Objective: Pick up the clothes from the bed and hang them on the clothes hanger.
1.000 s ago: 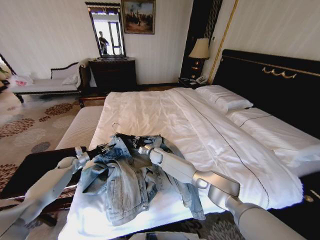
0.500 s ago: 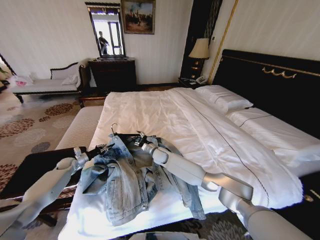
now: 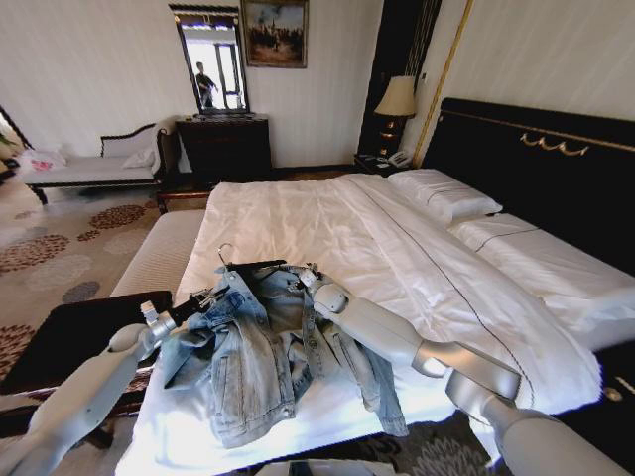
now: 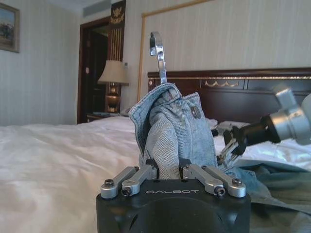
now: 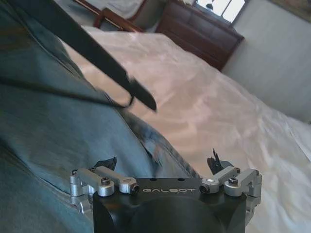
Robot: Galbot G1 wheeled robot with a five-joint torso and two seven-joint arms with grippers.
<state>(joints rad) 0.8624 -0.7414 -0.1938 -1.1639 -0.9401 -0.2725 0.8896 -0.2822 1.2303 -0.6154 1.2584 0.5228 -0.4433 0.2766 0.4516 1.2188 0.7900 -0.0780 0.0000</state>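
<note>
Jacket: the clothes (image 3: 263, 352), a faded light blue denim jacket, lie crumpled in the lower centre of the head view, at the foot end of the bed (image 3: 327, 213); collar bunched upward, one metal button showing in the left wrist view.
Hanger: the clothes hanger (image 3: 260, 266) sits at the jacket's top edge, its black bar partly under denim, its silver hook (image 4: 156, 56) standing above the collar.
Left gripper: the left gripper (image 3: 210, 297), left of centre, is clamped on a fold of the collar (image 4: 170, 131).
Right gripper: the right gripper (image 3: 306, 275), centre frame, hangs just beside the hanger's right end with its fingers spread and nothing between them, as far as the wrist view lets me judge.
Change: since half a second ago the right gripper has slid rightward along the hanger; the left has pulled the collar slightly toward lower left.
Surroundings: white pillows (image 3: 444, 193) at upper right, well apart from the jacket.
</note>
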